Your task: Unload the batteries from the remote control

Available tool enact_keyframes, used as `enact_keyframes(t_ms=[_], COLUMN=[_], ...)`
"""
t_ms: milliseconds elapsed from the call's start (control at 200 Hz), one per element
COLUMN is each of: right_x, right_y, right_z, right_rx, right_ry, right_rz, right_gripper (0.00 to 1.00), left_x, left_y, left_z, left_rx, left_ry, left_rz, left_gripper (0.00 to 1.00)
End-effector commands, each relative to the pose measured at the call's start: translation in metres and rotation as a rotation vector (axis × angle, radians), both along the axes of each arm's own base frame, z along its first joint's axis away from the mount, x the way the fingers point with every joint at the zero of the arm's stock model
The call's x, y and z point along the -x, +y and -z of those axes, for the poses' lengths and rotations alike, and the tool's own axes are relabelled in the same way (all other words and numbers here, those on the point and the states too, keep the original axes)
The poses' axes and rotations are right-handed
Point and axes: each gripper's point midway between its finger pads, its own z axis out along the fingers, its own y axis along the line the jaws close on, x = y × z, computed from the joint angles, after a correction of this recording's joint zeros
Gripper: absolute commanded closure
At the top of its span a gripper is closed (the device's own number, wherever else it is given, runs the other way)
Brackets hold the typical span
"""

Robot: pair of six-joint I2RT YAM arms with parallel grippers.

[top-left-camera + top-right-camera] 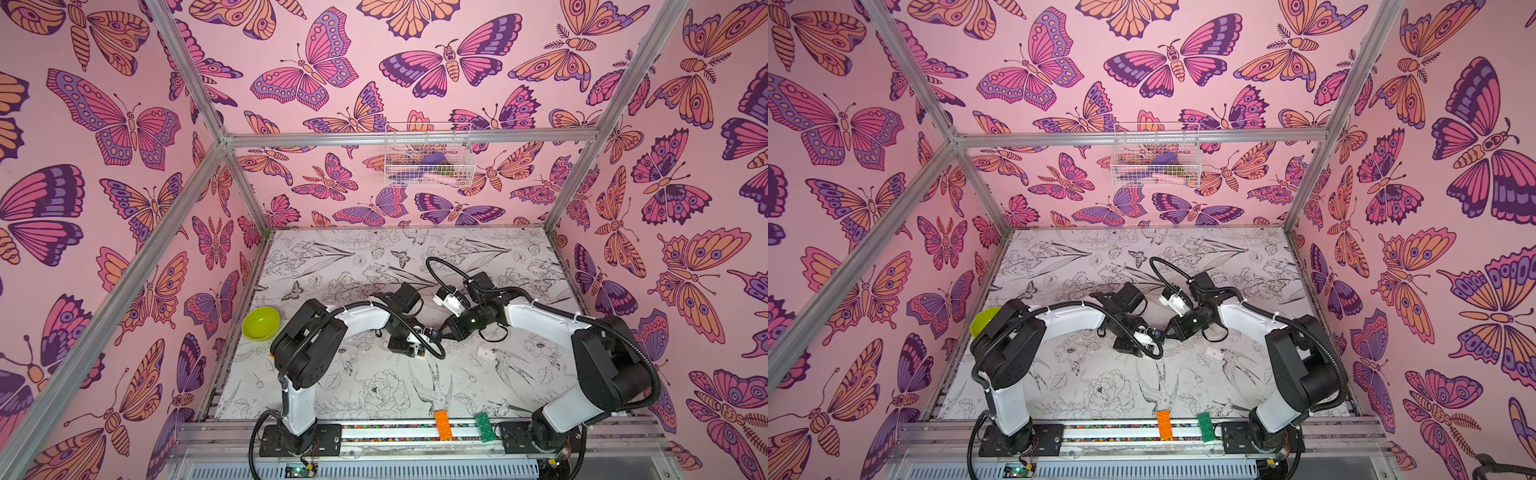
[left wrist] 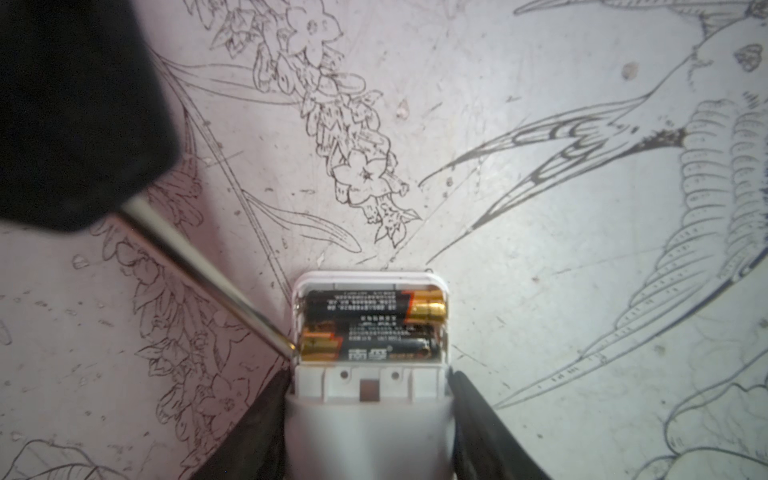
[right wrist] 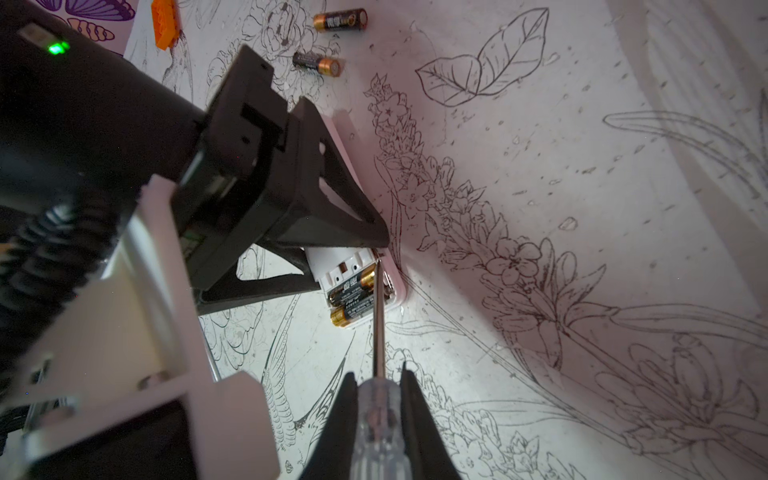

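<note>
Toward the left side of the counter [image 1: 415, 399], on the side of the orange brick [image 3: 164, 20], two loose batteries [image 3: 340, 20] lie a little apart, already out. Farther in, right of centre, lies a small white cover [image 1: 484, 353].

Mid-counter:
- The left end effector [image 2: 368, 382] is clamped on the sides of the remote control [image 2: 365, 428], whose compartment is open and faces up.
- Two seated batteries [image 2: 374, 324] lie side by side in it, gold ends opposed.
- The right end effector [image 3: 379, 380] is clenched on the clear handle of the screwdriver [image 3: 377, 324]. The tip touches the gold end of the cell nearer the clamped part, right at the compartment wall.

Judgement: the step in hand is prying that cell up.
- Work the tip under the end, not on top of it.
- Lever gently against the wall at a low angle, so the cell lifts rather than shoots out.
- The left grip must resist the sideways push.

Risks: the tip may skid off the rounded metal, or the remote may twist.

At the left edge, well apart, sits a green bowl [image 1: 260, 323].
</note>
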Motion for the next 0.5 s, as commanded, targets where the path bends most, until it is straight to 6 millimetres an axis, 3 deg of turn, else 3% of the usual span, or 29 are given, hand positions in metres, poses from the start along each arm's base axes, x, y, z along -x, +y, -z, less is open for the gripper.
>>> enact_keyframes(t_ms=[0, 496], right_x=[-0.002, 0.025], right_y=[-0.004, 0.0], right_z=[0.001, -0.006], right_rx=[0.039, 0.002], right_ry=[-0.036, 0.06], right_rz=[-0.006, -0.087], right_gripper=[1.0, 1.0], left_x=[0.01, 0.011], left_y=[0.02, 0.023], left_z=[0.025, 0.027], left_rx=[-0.107, -0.114], left_ry=[0.014, 0.01], left_rz=[0.014, 0.015], left_gripper=[0.48, 0.48])
